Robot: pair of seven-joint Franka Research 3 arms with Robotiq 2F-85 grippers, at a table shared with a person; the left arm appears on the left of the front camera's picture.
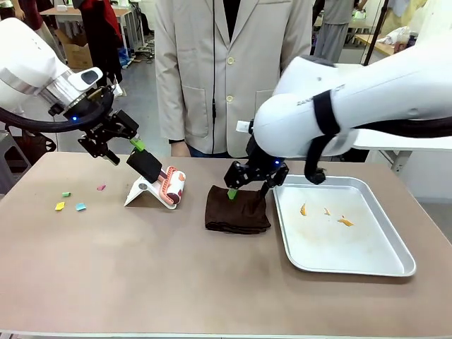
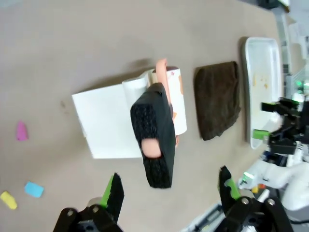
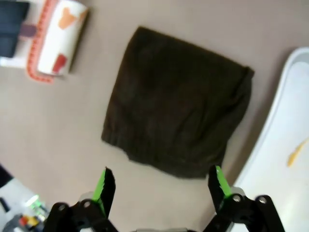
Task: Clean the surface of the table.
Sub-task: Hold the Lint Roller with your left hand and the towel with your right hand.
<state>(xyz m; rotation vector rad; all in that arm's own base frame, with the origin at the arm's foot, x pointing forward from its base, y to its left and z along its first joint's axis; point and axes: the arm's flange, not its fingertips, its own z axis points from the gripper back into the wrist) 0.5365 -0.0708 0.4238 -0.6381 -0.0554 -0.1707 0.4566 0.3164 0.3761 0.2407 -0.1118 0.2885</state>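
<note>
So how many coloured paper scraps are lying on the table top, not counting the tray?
4, all near the table's left end: green scrap, pink scrap, yellow scrap, blue scrap. More could hide under the cloth or roller stand.

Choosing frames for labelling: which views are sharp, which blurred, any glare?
Front view: sharp, evenly lit, soft shadow under the brown cloth. Left wrist view: lint roller slightly soft, metal tray washed out bright. Right wrist view: blurred throughout, cloth edges smeared.
</note>
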